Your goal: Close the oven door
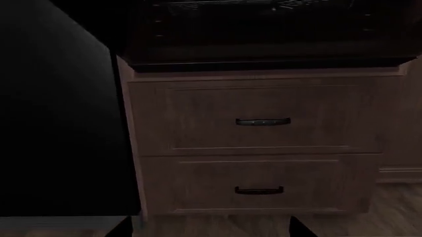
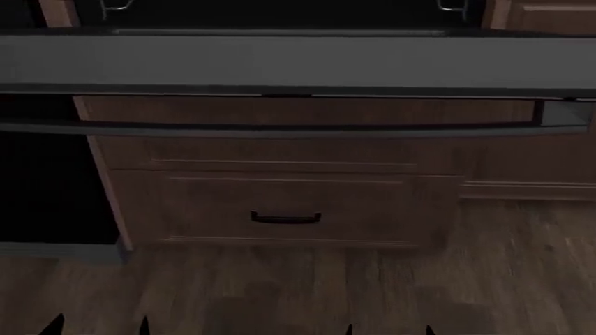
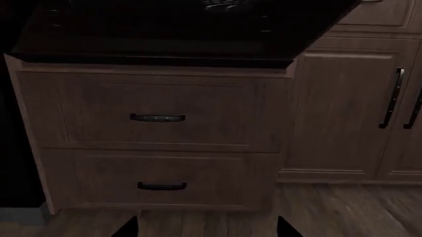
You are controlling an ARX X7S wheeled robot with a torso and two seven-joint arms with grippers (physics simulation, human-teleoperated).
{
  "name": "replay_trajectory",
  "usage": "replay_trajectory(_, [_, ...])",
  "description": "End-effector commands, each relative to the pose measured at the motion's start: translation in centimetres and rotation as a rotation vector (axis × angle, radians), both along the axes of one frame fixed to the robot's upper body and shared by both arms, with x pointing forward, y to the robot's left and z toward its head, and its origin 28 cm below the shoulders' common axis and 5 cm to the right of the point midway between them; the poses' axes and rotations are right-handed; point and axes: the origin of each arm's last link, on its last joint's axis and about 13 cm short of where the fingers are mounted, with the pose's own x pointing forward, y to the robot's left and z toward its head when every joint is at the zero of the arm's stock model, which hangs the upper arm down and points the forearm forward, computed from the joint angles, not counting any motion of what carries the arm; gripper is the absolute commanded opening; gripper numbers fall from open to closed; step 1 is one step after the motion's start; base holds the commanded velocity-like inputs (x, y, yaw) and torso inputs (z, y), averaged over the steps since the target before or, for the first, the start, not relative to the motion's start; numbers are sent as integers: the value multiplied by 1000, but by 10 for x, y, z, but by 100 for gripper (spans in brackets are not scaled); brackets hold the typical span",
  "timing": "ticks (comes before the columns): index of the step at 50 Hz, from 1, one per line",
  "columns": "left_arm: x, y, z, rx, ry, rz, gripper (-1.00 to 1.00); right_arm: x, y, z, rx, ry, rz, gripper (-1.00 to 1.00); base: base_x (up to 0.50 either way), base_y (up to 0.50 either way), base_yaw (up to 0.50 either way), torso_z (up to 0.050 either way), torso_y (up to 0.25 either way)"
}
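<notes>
Fingertips of both grippers poke up at six o'clock in the head view, over wood floor.

Left gripper and right gripper each show two dark tips standing apart, jaws spread, holding nothing. Toward twelve o'clock the oven door hangs dropped open and level, a wide grey-edged panel spanning the view, its long dark bar handle along the near edge. Below it sits a brown drawer front with a small black handle. Both wrist views show two stacked drawers under the oven; cabinet doors stand at three o'clock.
</notes>
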Motion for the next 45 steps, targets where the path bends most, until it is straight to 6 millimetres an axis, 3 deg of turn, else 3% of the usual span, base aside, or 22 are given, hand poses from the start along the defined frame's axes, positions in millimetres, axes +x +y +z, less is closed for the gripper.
replay_trajectory(1, [0, 0, 0, -3, -2, 1, 100, 0, 0, 0, 0, 0, 1, 100, 0, 477, 0, 0, 0])
replay_trajectory(11, [1, -1, -1, 27, 13, 7, 100, -1, 0, 1, 14, -2, -1, 100, 0, 268, 0, -2, 0])
replay_trajectory(35, [1, 0, -1, 18, 13, 0, 100, 0, -1, 1, 15, 7, -10, 100, 0, 0, 0, -50, -5])
replay_trajectory(45, [1, 0, 0, 3, 18, 2, 100, 1, -1, 0, 12, -1, -13, 100, 96, 0, 0, 0, 0])
